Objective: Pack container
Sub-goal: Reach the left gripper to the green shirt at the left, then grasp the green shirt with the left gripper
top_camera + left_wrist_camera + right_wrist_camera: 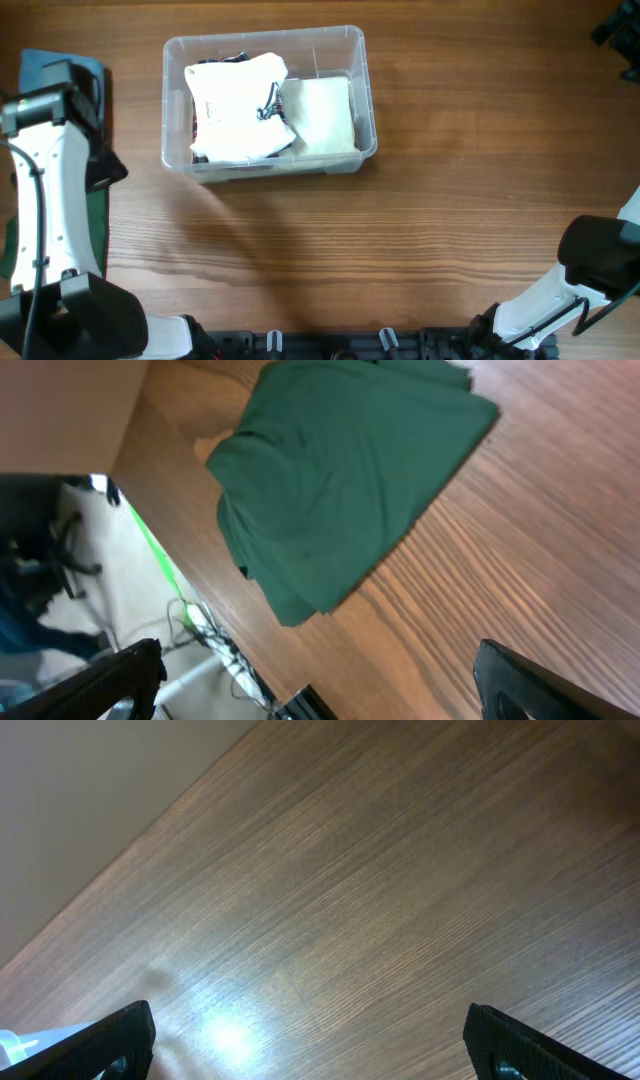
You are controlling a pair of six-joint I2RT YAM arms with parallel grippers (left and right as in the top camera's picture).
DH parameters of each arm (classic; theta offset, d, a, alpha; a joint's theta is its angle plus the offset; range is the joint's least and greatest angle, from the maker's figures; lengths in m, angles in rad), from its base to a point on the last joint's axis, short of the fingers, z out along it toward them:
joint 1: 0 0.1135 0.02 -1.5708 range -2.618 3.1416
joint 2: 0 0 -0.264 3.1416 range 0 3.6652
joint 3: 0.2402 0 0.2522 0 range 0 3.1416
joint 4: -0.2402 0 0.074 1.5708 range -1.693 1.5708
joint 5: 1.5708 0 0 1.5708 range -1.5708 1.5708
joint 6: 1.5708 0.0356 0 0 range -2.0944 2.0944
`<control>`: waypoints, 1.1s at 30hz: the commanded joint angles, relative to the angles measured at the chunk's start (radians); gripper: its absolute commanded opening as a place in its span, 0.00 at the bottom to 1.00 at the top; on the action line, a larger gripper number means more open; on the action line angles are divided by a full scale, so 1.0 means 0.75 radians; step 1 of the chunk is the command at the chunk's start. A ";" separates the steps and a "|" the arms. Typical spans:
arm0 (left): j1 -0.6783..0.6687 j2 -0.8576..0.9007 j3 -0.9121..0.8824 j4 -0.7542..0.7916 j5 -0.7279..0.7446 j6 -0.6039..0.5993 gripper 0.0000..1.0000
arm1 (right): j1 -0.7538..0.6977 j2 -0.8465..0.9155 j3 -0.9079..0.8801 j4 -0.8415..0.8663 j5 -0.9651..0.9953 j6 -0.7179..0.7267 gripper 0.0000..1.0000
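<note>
Wood-grain table [450,180] carried all items inspected, with a plain pale surface beyond it in the right wrist view.

Container [265,33]: clear plastic, rectangular, rounded corners. It stood upright on the table, well apart from both grippers and nearer the left one than the right. It appeared in the overhead view only. It held two pale items:
- a white fabric piece [235,105], crumpled, with a dark cord at its edge, filling the half nearer the left gripper;
- a cream folded piece [322,112], flat, in the half farther from the left gripper, partly overlapped by the white piece.

Dark material under the white piece could not be identified. Faint grey marks on the white piece were too small to read.

Left gripper [320,690]: jaws spread fully wide, holding nothing. Only its two dark fingertips [120,675] showed, at the bottom corners of the left wrist view. A folded green cloth [340,490] lay on the table beyond these fingertips, by the table edge, untouched. From overhead this cloth was mostly hidden beneath the left arm.

Right gripper [320,1050]: jaws likewise fully wide and empty, above bare table. A pale sliver beside one fingertip, cut off by the frame, could not be made out.
</note>
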 commanded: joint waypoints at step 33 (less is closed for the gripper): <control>0.075 0.325 -0.594 0.746 -0.339 0.560 1.00 | 0.002 0.009 0.001 0.003 0.013 0.010 1.00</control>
